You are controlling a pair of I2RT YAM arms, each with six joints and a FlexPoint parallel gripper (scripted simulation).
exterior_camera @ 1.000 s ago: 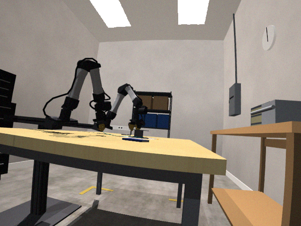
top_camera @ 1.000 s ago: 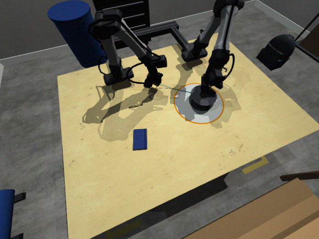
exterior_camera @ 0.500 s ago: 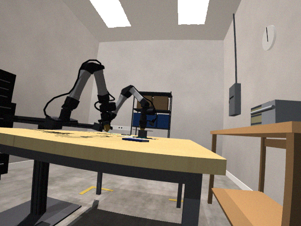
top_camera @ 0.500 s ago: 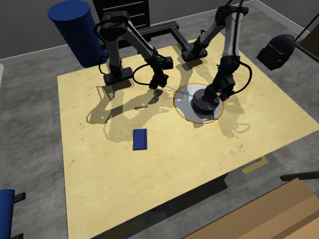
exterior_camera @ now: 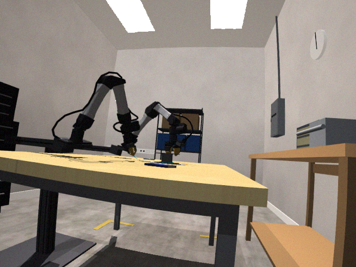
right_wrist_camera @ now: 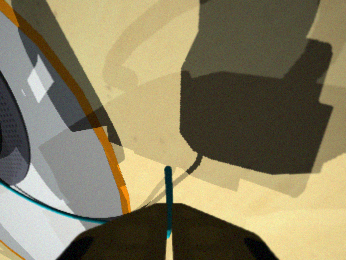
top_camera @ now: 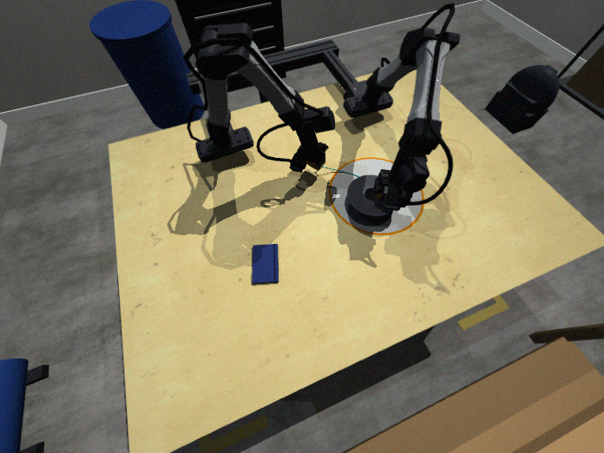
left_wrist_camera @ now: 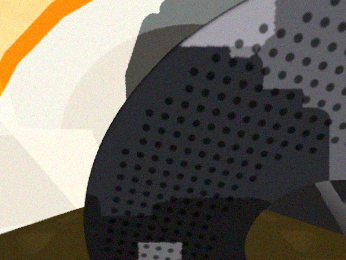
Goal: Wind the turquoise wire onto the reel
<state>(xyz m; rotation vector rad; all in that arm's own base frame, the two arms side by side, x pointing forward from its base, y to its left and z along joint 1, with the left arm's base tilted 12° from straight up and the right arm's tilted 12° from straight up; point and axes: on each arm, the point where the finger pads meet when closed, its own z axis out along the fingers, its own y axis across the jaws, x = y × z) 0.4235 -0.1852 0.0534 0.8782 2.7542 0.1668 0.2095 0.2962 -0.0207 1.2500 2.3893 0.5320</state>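
Apparently mid-winding: reel (top_camera: 358,194) (exterior_camera: 167,158) (left_wrist_camera: 200,125) (right_wrist_camera: 12,135) inside painted ring (top_camera: 380,234) (exterior_camera: 185,164) (left_wrist_camera: 35,32) (right_wrist_camera: 87,107), seemingly flat; stretch of turquoise wire (top_camera: 343,171) (exterior_camera: 135,157) (right_wrist_camera: 75,216) left outside. Amount wound: impossible to tell. Left gripper (top_camera: 380,192) (exterior_camera: 172,150) (left_wrist_camera: 165,230): apparently clamped on reel, across rim and centre hole in its wrist view. Right gripper (top_camera: 316,168) (exterior_camera: 132,153) (right_wrist_camera: 169,220): pinched on wire, clear only in its own view. Notebook (top_camera: 265,264) (exterior_camera: 160,165) well apart from above, overlapping from outside.
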